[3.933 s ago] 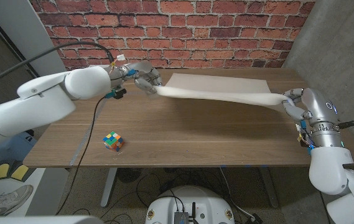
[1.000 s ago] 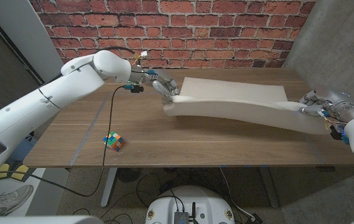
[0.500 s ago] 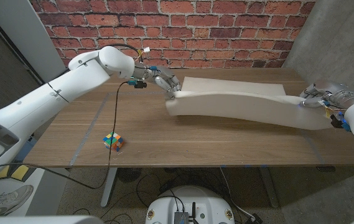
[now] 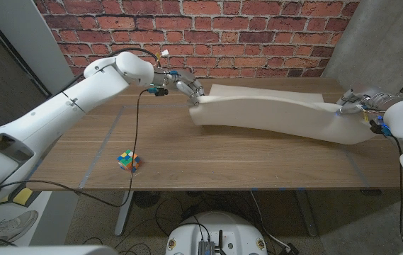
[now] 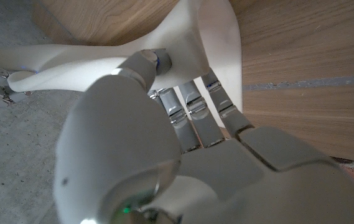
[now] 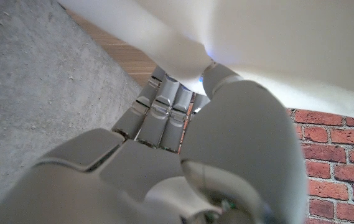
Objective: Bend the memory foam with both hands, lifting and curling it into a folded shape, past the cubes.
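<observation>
Your left hand (image 4: 189,91) grips the left end of the memory foam (image 4: 272,117), thumb on one face and fingers (image 5: 192,106) on the other. The foam arcs across the far half of the counter (image 4: 222,166), well behind the cube (image 4: 129,161). Your right hand (image 4: 360,106) pinches its right end between thumb and fingers (image 6: 164,102).

Matt cream foam (image 4: 272,113), smooth wooden table (image 4: 208,166), rough brick wall (image 4: 208,35), glossy plastic cube (image 4: 129,161).
</observation>
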{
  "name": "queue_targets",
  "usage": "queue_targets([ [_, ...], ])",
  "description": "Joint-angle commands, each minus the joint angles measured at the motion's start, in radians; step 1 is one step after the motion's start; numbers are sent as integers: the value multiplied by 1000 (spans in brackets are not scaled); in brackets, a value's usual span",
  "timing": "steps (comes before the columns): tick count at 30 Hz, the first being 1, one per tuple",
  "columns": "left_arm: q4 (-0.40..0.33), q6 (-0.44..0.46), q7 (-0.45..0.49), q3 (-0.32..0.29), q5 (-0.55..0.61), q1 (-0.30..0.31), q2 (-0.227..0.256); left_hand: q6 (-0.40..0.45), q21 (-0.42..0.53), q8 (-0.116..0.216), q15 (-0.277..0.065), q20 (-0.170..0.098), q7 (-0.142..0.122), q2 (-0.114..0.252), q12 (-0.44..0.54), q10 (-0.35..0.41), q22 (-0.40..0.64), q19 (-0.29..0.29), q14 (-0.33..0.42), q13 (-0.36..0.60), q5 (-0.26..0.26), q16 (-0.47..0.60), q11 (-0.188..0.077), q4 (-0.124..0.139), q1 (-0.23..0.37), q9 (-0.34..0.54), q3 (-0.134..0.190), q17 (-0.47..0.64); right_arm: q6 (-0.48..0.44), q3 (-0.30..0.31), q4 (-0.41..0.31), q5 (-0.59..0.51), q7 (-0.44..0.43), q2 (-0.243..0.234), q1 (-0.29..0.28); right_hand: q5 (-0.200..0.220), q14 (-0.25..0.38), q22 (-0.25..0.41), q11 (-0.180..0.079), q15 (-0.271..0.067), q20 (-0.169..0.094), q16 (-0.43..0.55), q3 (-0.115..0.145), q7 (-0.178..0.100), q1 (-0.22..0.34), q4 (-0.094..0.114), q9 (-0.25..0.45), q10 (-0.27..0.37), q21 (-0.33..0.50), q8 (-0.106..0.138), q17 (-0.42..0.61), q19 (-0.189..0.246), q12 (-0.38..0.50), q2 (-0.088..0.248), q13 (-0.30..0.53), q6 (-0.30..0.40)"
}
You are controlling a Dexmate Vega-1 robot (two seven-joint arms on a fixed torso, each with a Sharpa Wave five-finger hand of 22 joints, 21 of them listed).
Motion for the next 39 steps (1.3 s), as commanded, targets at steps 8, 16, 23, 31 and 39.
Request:
queue_targets([
  [8,109,11,140,11,-7,-20,-95,-2,15,0,-1,7,10,12,1,-1,1,-1,3,416,4,-3,-2,43,-3,11,54,8,-8,-90,128,173,-179,-133,111,4,25,0,49,-72,-2,-2,12,-3,4,2,4,46,12,3,8,-8,2,3,158,3],
  [16,98,24,231,12,1,-5,-127,-13,24,-11,-4,10,-1,20,-7,-16,1,-1,-8,403,-6,-9,-6,45,-6,-1,53,11,75,-121,175,187,-321,-120,114,2,18,-1,44,-74,-4,-4,13,-7,-1,7,4,36,15,-1,16,-13,-5,11,156,-1],
  [23,99,4,350,-6,-2,35,-176,-11,32,-18,-1,11,-7,23,-15,-26,1,-5,-20,389,-17,-22,-9,48,-15,-15,52,-1,131,-225,227,138,-506,-95,165,-8,3,-1,33,-82,-5,-19,6,-19,-7,16,1,18,18,-12,2,-22,-21,29,146,-20],
  [31,120,36,431,-1,-2,38,-224,-14,49,-22,2,9,3,18,-11,-34,2,4,-34,393,-23,-49,-2,58,-45,-23,54,-57,197,-380,320,107,-639,-73,299,-21,-7,-1,21,-77,-5,-59,-2,-33,-19,24,-2,11,26,-18,-48,-30,-34,45,133,-26],
  [39,145,93,454,18,-8,13,-244,-15,59,-24,-3,8,0,20,-12,-36,2,7,-33,388,-25,-50,-4,56,-53,-26,61,-90,191,-571,403,60,-662,-72,477,-31,-21,-1,2,-78,-3,-128,6,-50,-33,24,-7,-4,38,-24,-115,-37,-49,47,117,-29],
])
